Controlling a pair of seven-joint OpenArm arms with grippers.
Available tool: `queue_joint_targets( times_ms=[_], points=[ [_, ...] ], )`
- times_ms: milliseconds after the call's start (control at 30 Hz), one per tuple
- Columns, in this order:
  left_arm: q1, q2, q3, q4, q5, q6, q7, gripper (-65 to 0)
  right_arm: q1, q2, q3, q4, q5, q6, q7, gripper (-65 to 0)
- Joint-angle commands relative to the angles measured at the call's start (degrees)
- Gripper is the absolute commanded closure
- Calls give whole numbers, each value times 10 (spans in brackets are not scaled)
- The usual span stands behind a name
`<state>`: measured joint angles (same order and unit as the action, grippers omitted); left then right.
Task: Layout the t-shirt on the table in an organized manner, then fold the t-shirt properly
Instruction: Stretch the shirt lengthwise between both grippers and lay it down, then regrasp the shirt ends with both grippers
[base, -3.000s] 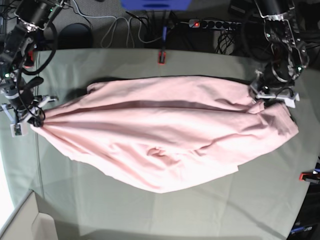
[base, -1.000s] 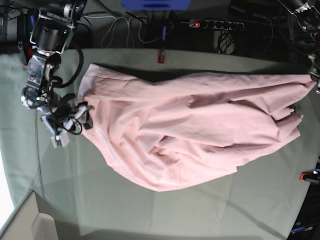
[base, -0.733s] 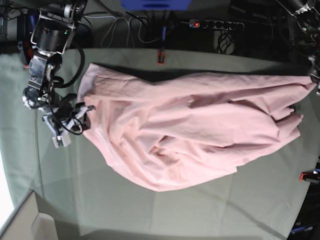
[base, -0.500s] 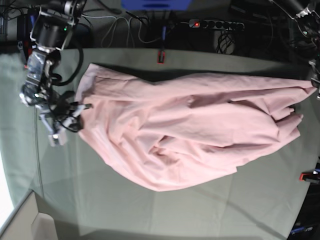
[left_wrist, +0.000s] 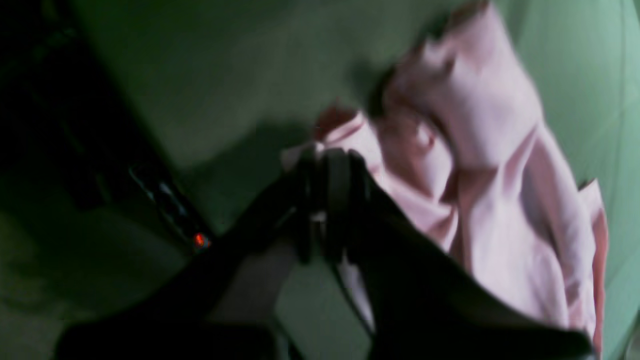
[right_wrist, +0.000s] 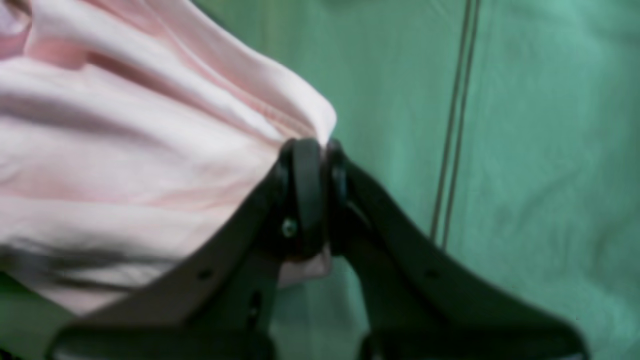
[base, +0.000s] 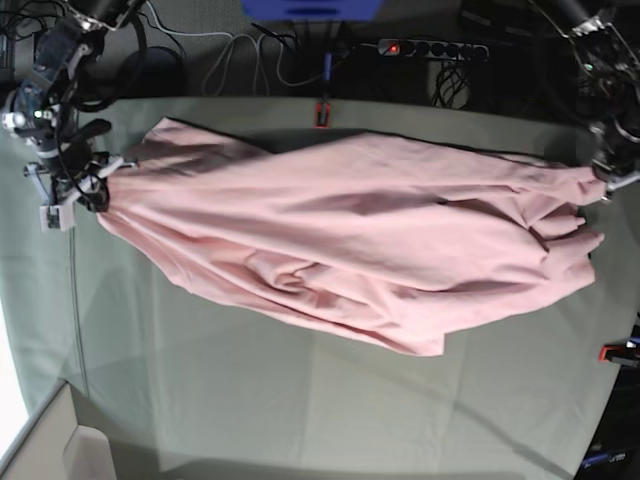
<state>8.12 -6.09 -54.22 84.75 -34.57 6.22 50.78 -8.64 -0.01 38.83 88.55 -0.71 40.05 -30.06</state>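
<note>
Item: t-shirt (base: 350, 250), stretched across far half of table (base: 300, 410), lower part bunched. Right gripper (right_wrist: 315, 150) clamped on one end; left gripper (left_wrist: 325, 165) pinching other. Step: layout. Next, I judge: spread flat, release.

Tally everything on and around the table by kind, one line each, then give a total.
Pink t-shirt: 1
Table with grey-green cover: 1
Robot tools, left and right, each shut on the t-shirt: 2
Red clamps, at the far edge and the right edge: 2
Power strip: 1
Total: 7
</note>
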Motion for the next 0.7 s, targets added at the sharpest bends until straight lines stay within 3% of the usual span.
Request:
queue_joint_targets(
  times_ms=[0,100,167,500,667],
  points=[
    [-3,-13,-2,10,-5,0,-10,-1,5,8,13,12,6,-1,14,0],
    [-3,-5,-2,10,-5,0,-10,-1,10,9,39,12,6,-1,14,0],
    [-3,-3,-2,10,-5,0,-10,-1,11,17,38,12,6,-1,14,-35],
    [-3,-3,-2,10,-5,0,-9,-1,15,31,23,30,9,-1,15,-364],
    [-8,-3,-2,10,-5,0,-9,-1,-2,13,20,90,9,-1,14,-384]
  ],
)
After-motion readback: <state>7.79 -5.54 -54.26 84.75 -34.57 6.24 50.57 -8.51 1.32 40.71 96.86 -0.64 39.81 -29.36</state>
